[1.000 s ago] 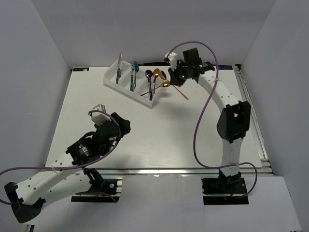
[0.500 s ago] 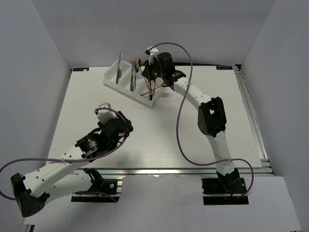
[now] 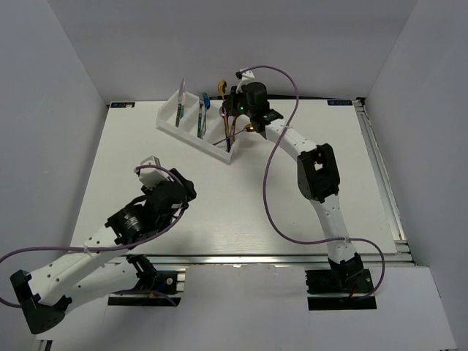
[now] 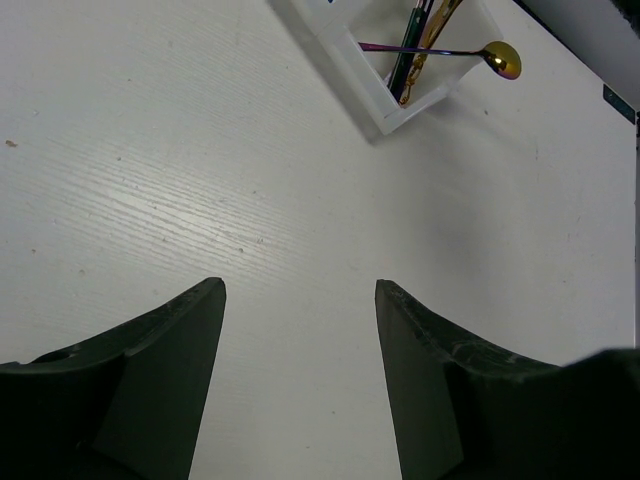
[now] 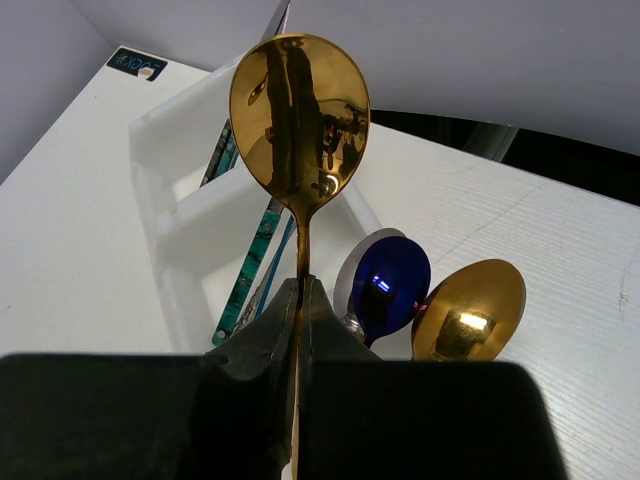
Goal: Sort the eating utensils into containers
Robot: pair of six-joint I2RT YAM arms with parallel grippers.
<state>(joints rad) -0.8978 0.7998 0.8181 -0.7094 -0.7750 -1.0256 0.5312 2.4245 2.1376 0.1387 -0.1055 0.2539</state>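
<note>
- the right gripper point(image 5: 298, 300) is pinched tight on the thin handle of a gold spoon point(image 5: 298, 110).
- the gold spoon stands straight up, with its round bowl on top and its handle going down between the fingers.
- seen from above, the right gripper point(image 3: 234, 110) is right over the end of the white tray point(image 3: 170, 117) that is nearest the right arm.
- the white tray sits at the far side of the table point(image 3: 241, 205) and has three open parts in a row.
- a blue spoon point(image 5: 385, 280) and a second gold spoon point(image 5: 468, 312) lean in that near end part. their bowls are just beside each other and poke out over the tray wall.
- a teal utensil point(image 5: 243, 275) lies in the next part of the tray.
- a pale utensil point(image 3: 180, 104) leans in the end part farthest from the right arm.
- the left gripper point(image 4: 298, 300) has its two dark fingers apart, with nothing between them.
- the left gripper hangs over bare table, well apart from the white tray.
</note>
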